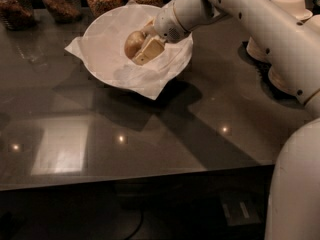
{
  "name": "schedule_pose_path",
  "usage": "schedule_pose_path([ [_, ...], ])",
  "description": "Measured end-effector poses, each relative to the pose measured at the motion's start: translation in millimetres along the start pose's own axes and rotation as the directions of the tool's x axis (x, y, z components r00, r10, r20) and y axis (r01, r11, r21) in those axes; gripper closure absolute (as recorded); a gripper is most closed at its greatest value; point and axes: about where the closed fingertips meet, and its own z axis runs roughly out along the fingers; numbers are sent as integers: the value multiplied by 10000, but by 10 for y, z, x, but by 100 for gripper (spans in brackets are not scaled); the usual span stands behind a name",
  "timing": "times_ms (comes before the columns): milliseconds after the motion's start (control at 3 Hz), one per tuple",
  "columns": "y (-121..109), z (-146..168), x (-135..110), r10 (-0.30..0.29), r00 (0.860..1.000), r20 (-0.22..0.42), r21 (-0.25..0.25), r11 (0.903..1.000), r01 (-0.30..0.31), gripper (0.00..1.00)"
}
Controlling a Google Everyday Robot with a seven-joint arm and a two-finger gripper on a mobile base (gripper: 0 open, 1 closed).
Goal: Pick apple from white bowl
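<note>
Gripper (pixel 141 45) sits inside the white bowl (pixel 102 66), clenched on the apple (pixel 133 42). One tan finger (pixel 149 51) presses the fruit's lower right side. The other shows only partly above it.

The apple is up off the bottom of the bowl, above the crinkled paper liner (pixel 152 81). You cannot see how far around the fruit the hold reaches. A round, smooth apple pinched off-centre can squirt out as you lift and roll back into the bowl or onto the table (pixel 150 144).

The lower finger is clear of the paper. If it had caught a fold, raising the arm would have dragged the liner, perhaps the bowl too, across that glossy top.

Further out, the jars (pixel 60 1) stand just behind the bowl and the stacked beige bowls (pixel 292 4) sit beside the forearm. A wide withdrawal could knock either.
</note>
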Motion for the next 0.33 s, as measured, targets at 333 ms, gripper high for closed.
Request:
schedule_pose_path([
  [333,112,-449,-165,51,9995,312,-35,10000,-50,100],
])
